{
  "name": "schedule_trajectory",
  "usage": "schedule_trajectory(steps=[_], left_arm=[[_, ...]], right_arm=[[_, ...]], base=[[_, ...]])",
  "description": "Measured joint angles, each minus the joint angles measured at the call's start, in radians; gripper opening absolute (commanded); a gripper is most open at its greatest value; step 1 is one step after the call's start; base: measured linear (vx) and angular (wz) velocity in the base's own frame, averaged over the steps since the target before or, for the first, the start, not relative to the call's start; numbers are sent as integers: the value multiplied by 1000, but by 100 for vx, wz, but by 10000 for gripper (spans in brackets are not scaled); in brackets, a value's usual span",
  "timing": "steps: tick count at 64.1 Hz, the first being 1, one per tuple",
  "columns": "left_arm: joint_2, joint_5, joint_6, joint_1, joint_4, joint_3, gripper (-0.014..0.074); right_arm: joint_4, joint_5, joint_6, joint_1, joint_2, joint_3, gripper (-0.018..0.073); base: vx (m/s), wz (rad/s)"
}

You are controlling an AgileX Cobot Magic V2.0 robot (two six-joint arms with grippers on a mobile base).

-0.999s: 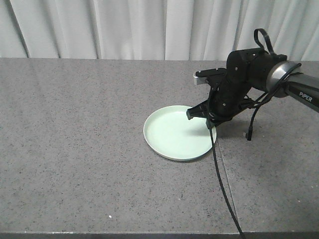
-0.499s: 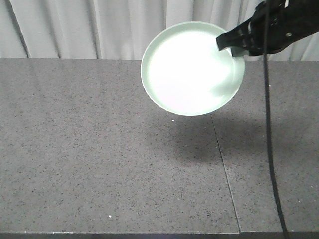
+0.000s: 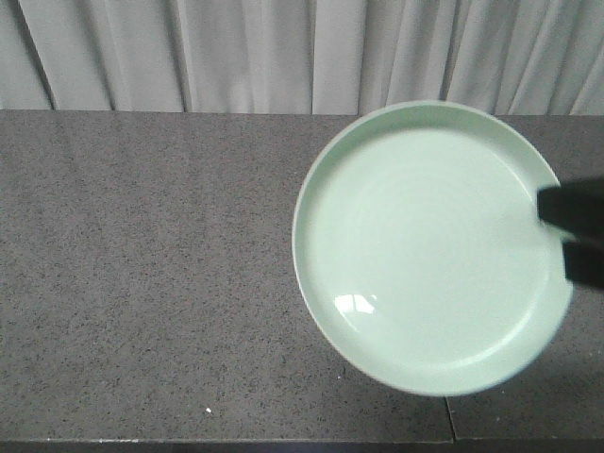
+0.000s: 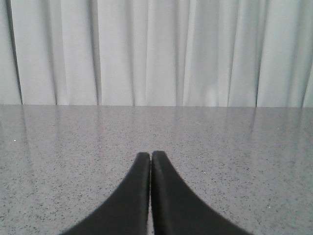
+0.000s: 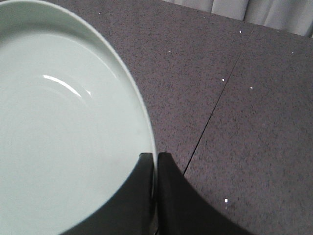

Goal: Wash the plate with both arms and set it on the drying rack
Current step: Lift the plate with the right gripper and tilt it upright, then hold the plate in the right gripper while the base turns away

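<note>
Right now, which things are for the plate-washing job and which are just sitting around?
For the job: plate; right gripper, pinching the plate's rim; left gripper, shut and empty.
Just there: speckled grey counter; white curtain.

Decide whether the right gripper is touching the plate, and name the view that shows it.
Touching. The right wrist view shows the right gripper shut on the plate, one finger on each side of its rim.
</note>
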State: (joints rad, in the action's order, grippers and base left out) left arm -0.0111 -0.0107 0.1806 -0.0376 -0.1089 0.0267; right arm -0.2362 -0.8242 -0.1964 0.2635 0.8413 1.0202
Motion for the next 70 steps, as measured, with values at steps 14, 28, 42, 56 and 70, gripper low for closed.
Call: schedule_trajectory(steps=[14,28,42,56,70], left_arm=[[0,0,0,0,0,0,-6],[0,0,0,0,0,0,-6],[0,0,0,0,0,0,-6],[0,0,0,0,0,0,-6],[0,0,0,0,0,0,-6]], right_arm=[[-9,37,83,0,-328,-312,-2],[-13,37,142,0,-520,-395,-2],[-13,29,152,0,-548,-400,-2],[-15,10,152,0,-548,-401,-2],[-16,10,152,0,-548,-401,-2]], base=[[0,0],[0,0],[0,0],[0,0],[0,0]])
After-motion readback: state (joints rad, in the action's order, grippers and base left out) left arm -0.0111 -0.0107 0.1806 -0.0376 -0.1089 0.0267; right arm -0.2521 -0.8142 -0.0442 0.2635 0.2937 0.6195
